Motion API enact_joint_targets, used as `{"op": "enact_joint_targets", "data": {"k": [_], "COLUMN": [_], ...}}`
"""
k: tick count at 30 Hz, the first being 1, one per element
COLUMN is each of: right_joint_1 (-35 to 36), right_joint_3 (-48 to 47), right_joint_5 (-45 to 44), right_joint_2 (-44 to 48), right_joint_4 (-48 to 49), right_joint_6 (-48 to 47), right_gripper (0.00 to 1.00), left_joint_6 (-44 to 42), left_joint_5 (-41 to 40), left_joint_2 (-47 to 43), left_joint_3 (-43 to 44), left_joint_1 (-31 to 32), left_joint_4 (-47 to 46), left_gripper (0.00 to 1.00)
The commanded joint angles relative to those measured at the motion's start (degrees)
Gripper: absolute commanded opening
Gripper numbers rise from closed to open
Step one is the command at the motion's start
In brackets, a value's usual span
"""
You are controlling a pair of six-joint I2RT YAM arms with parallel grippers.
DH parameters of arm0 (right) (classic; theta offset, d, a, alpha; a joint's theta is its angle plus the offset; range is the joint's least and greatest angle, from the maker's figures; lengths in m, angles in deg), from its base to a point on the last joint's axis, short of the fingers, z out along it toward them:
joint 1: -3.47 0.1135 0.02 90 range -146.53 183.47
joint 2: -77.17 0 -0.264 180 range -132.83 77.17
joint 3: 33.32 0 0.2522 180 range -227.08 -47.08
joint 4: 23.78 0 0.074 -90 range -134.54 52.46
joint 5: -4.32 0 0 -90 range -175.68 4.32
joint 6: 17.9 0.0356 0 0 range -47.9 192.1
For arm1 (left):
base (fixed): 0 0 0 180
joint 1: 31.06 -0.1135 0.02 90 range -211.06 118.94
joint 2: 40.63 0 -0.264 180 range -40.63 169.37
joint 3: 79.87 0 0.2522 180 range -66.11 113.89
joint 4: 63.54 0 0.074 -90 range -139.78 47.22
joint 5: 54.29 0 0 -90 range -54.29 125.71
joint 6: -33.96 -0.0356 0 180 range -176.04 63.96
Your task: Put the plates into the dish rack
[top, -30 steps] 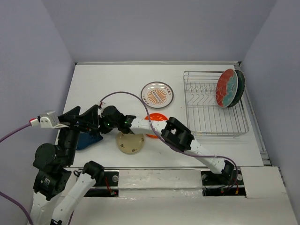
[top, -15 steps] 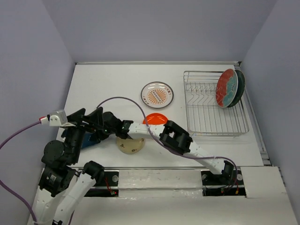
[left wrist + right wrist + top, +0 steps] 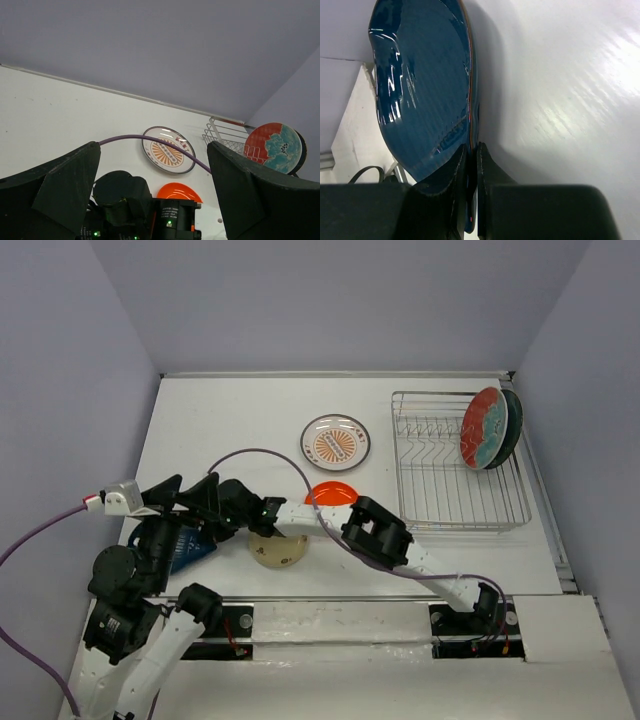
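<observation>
Over the last second the right arm has hardly moved sideways, and the right gripper (image 3: pixel 212 524) now sits on the dark blue plate (image 3: pixel 187 548) at the near left of the table (image 3: pixel 220 420). The left arm has moved only a little.

In the right wrist view the two fingers are clamped on the plate's rim (image 3: pixel 471 150), one on each face. The plate (image 3: pixel 420 90) stands tilted off the table rather than lying flat. That tilt is probably what makes a rim pinch possible.

The left gripper (image 3: pixel 185 495) hangs well above, its fingers spread wide and holding nothing (image 3: pixel 152 145). It is likely standing clear so the right arm can carry the plate alone.

The dish rack (image 3: pixel 440 475) at the far right already holds the floral plate (image 3: pixel 484 427) and the teal-grey plate (image 3: pixel 514 425), both upright at its far end. The sunburst plate (image 3: pixel 336 442), the orange-red plate (image 3: pixel 335 495) and the cream plate (image 3: pixel 278 548) have not shifted and lie flat mid-table.
</observation>
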Motion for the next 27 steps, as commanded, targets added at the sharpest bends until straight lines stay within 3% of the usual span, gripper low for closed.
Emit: {"op": "enact_joint_targets", "data": {"k": [1,8,17,22,27], "right_joint_1": [-2.46,-5.72,-14.85,-21.44,-31.29], "right_joint_3": [0.85,6.1,31.67,43.44,46.19], "right_joint_5": [-5.42,-12.73,-26.25,-44.41,-57.62], "right_joint_2": [8.29,20.52,43.97,61.97,72.29], "right_joint_4": [2.63,5.26,11.33,3.19,-7.55], "right_joint_6": [-3.25,-6.6,-9.75,-20.12,-29.26], "right_gripper": [0.07,0.07,0.07,0.07,0.07], "left_joint_6": [-0.77,-1.03,1.6,2.48,1.16], "left_joint_5": [-0.29,-0.03,3.92,10.69,15.35], "left_joint_2": [-0.89,-0.02,0.69,2.18,4.99], "left_joint_3": [-0.39,-0.04,-3.64,-8.73,-10.14], "left_joint_1": [0.2,0.29,0.2,0.29,0.29], "left_joint_4": [-1.64,-2.61,-4.28,-5.51,-7.36], "left_gripper": [0.99,0.99,0.99,0.99,0.99]}}
